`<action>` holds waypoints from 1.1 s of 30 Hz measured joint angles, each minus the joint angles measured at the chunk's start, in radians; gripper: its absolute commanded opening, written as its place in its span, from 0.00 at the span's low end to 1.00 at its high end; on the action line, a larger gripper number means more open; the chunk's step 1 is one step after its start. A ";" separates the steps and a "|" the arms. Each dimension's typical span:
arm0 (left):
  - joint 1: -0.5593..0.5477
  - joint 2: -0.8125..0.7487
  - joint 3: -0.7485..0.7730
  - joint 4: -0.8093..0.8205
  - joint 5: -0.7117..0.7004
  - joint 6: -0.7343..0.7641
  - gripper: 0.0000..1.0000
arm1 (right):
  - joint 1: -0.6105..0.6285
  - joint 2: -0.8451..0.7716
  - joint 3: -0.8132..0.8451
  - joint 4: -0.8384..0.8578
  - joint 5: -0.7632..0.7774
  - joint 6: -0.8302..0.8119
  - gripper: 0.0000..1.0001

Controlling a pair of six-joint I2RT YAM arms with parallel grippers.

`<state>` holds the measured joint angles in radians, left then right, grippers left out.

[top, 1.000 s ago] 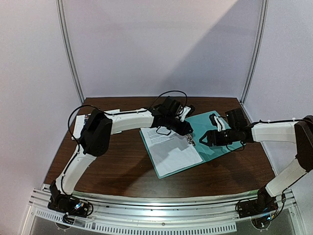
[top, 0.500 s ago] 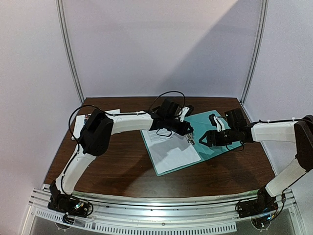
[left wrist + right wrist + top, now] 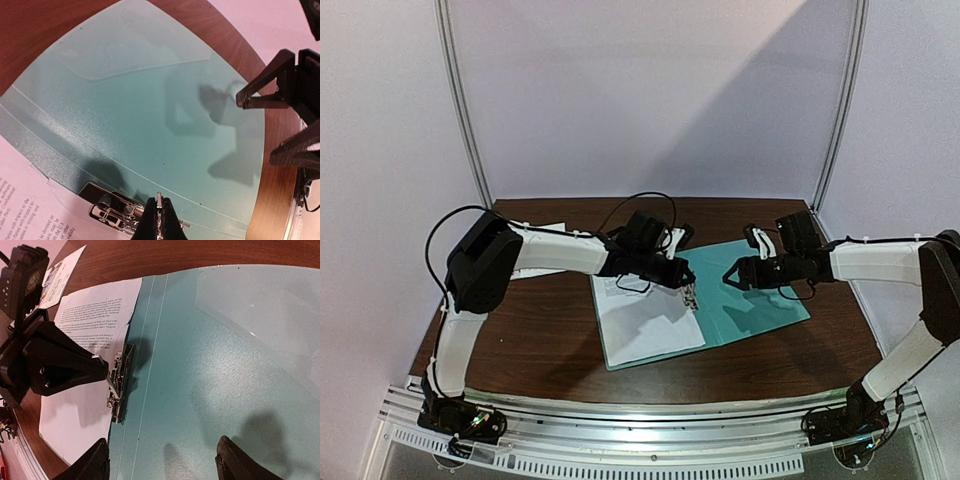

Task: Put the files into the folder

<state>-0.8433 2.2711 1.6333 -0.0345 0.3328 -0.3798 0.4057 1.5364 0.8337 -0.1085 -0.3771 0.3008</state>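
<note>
The teal folder [image 3: 752, 300] lies open on the table. The white sheet with black text [image 3: 645, 322] rests on its left half, beside the metal clip [image 3: 691, 297] at the spine. My left gripper [image 3: 686, 280] is shut on the clip's thin metal lever, seen between its tips in the left wrist view [image 3: 159, 212]. My right gripper [image 3: 734, 275] is open and empty, hovering over the folder's bare right half [image 3: 225, 365]. The right wrist view shows the clip [image 3: 120, 385], the text sheet [image 3: 87, 330] and the left gripper [image 3: 101, 365]. The colourful sheet [image 3: 61, 274] lies apart on the table at the back left.
The brown table's back edge meets the white walls; metal posts [image 3: 460, 100] stand at the back corners. The colourful sheet shows partly behind the left arm [image 3: 542, 229]. A metal rail [image 3: 640, 425] runs along the near edge.
The left gripper has moved left, still shut on the clip lever, and the folder with the text sheet has slid and turned left with it. The right gripper has drawn slightly back.
</note>
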 measured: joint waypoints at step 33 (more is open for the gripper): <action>-0.034 -0.185 -0.149 -0.054 -0.135 0.054 0.33 | 0.062 0.092 0.112 -0.010 -0.002 0.000 0.72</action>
<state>-0.8772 2.0861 1.4845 -0.0887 0.1978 -0.3260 0.4679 1.6287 0.9455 -0.1188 -0.3794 0.3008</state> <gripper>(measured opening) 0.354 0.720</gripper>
